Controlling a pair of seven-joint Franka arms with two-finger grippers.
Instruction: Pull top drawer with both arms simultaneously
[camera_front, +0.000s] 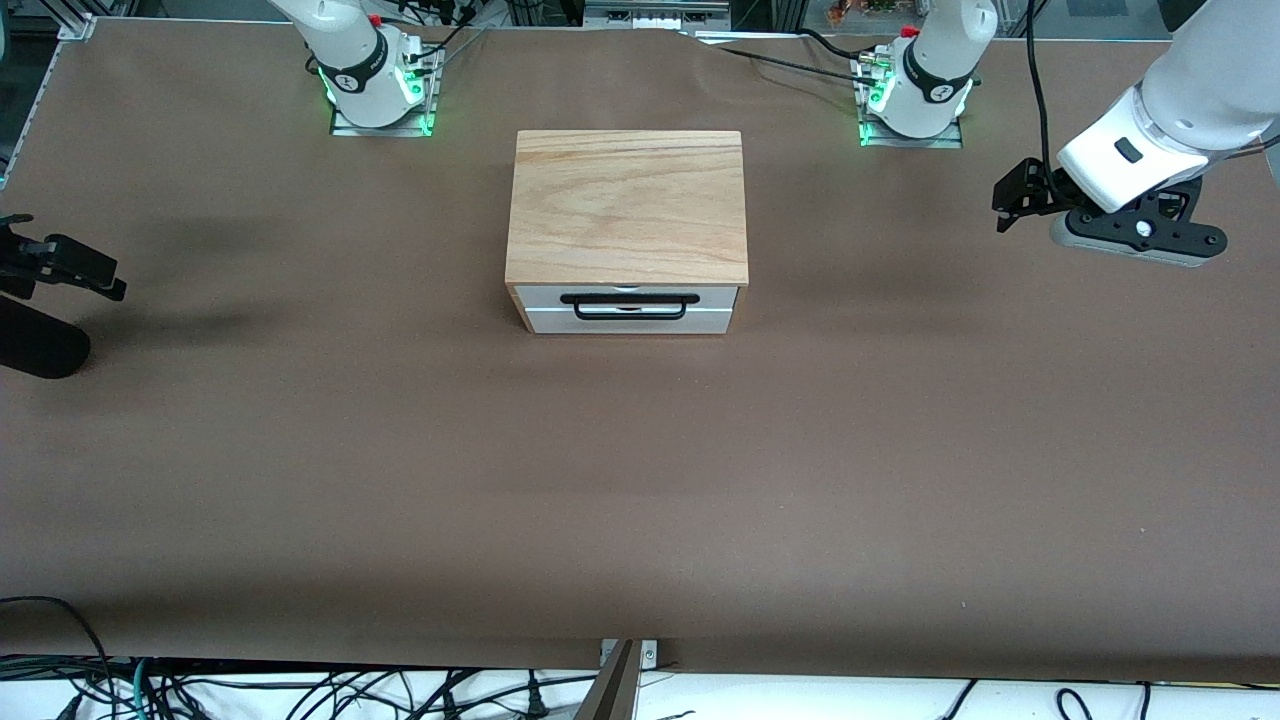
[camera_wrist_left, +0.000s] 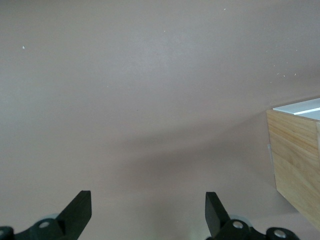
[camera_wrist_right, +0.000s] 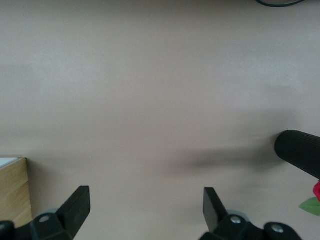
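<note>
The cabinet (camera_front: 628, 205) with a pale wood-grain top stands mid-table. Its top drawer (camera_front: 545, 297) has a white front and a black wire loop handle (camera_front: 628, 299); it looks pushed in. My left gripper (camera_front: 1012, 200) hangs open and empty over bare table toward the left arm's end, well apart from the cabinet. Its wrist view shows open fingers (camera_wrist_left: 80, 205) and a cabinet corner (camera_wrist_left: 295, 155). My right gripper (camera_front: 95, 275) is open and empty over the table at the right arm's end. Its wrist view shows open fingers (camera_wrist_right: 77, 202) and a cabinet edge (camera_wrist_right: 12, 187).
The brown table (camera_front: 640, 480) is bare round the cabinet. A black cylinder (camera_front: 40, 348) lies at the right arm's end of the table, close to the right gripper; it also shows in the right wrist view (camera_wrist_right: 300, 152). Cables hang along the table's near edge.
</note>
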